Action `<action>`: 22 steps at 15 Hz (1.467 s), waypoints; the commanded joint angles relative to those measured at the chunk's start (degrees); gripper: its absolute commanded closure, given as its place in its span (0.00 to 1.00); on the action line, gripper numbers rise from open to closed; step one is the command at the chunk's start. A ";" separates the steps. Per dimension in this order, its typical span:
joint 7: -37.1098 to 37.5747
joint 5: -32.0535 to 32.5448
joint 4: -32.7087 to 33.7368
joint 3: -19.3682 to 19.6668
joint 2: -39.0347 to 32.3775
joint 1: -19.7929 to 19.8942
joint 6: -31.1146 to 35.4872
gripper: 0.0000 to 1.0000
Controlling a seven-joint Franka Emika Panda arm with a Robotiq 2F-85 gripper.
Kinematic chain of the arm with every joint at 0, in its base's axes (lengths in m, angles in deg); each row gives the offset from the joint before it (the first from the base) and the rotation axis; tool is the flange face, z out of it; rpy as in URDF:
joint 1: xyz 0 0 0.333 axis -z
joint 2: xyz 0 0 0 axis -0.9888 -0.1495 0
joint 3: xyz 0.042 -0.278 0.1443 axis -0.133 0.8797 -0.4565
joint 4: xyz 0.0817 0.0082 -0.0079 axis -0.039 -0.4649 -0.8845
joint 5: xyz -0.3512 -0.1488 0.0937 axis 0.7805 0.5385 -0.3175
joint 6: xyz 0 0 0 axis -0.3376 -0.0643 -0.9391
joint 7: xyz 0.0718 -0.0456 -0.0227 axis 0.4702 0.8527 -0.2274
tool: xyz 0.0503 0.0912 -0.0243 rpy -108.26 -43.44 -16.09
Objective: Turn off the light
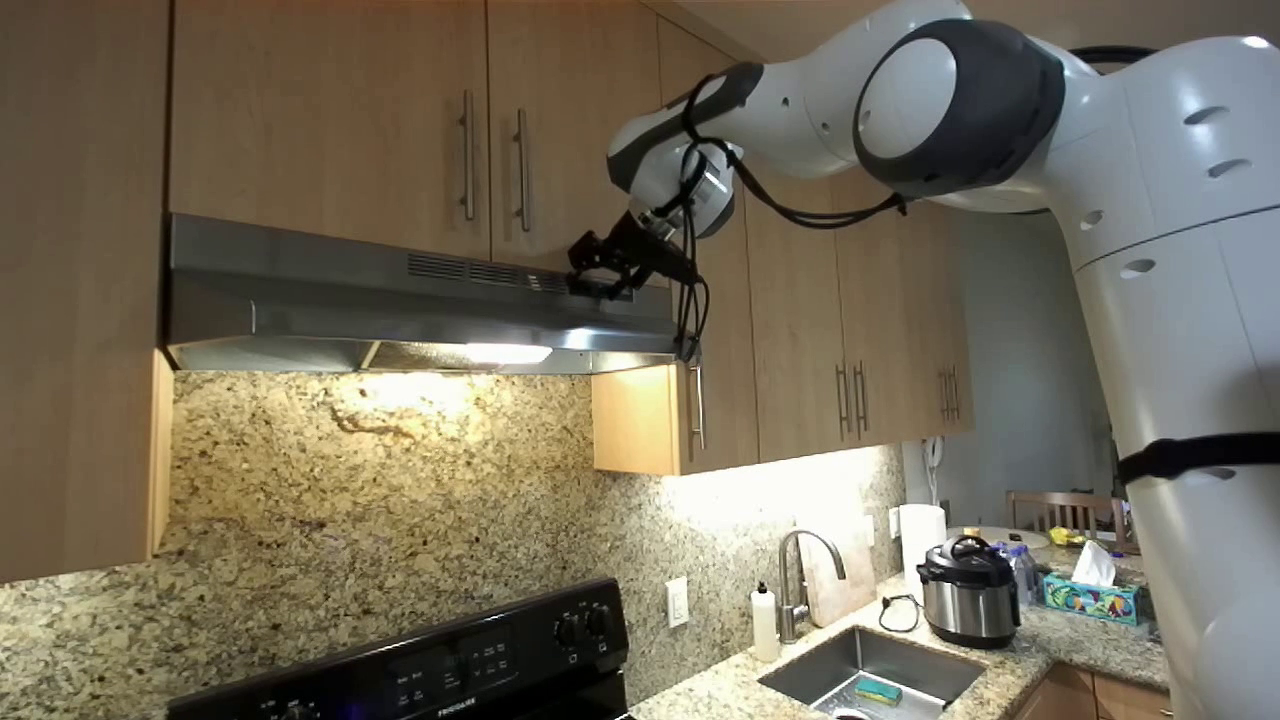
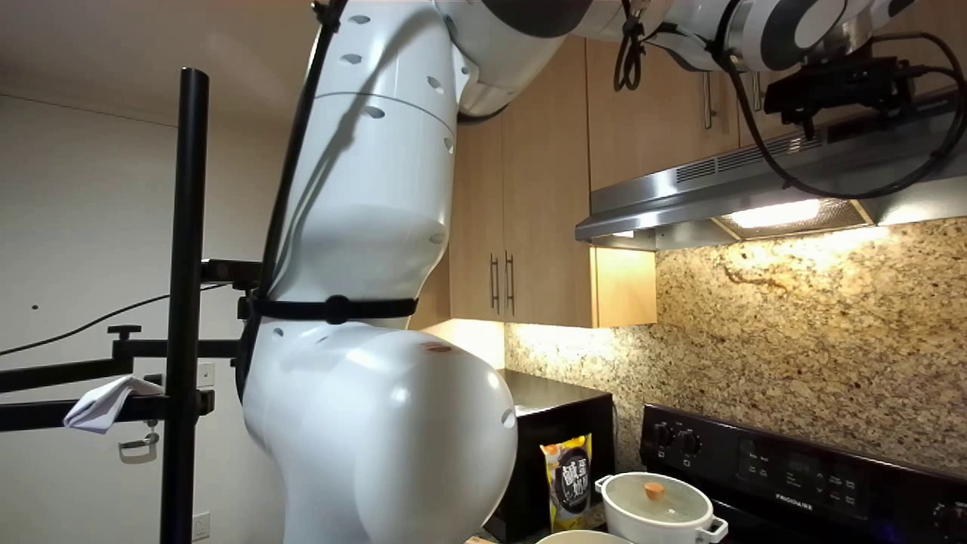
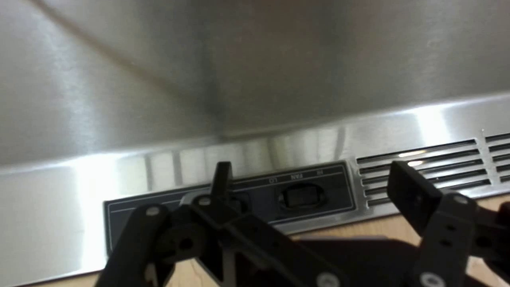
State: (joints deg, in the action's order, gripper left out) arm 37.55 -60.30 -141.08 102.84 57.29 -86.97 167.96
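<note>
The light (image 1: 508, 354) glows warm white under the steel range hood (image 1: 330, 300), and both exterior views show it lit. In the wrist view the dark control panel (image 3: 259, 185) has an upside-down FAN label above an oval fan switch (image 3: 302, 196). A second switch (image 3: 239, 204) is mostly covered by the left finger (image 3: 222, 179). My gripper (image 3: 311, 171) is open with nothing held, its right finger in front of the vent slots. In an exterior view the gripper (image 1: 580, 268) is at the right part of the hood's front. Whether a finger touches the panel, I cannot tell.
Wooden cabinets (image 1: 330, 120) with bar handles stand directly above the hood. A black cable (image 2: 793, 177) loops below the wrist. The stove's back panel (image 1: 440, 660) lies underneath, with a white pot (image 2: 657, 506) beside it. A sink (image 1: 880, 670) is farther right.
</note>
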 commanded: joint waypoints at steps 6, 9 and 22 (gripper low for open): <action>1.49 1.29 0.10 0.36 0.13 -0.18 0.49 0.00; 1.22 1.15 0.58 0.30 -0.14 -0.21 0.43 0.00; 1.44 1.60 2.58 0.38 -1.90 -0.21 0.71 0.00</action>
State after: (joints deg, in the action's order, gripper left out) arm 37.55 -60.12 -139.88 103.04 56.46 -86.96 167.99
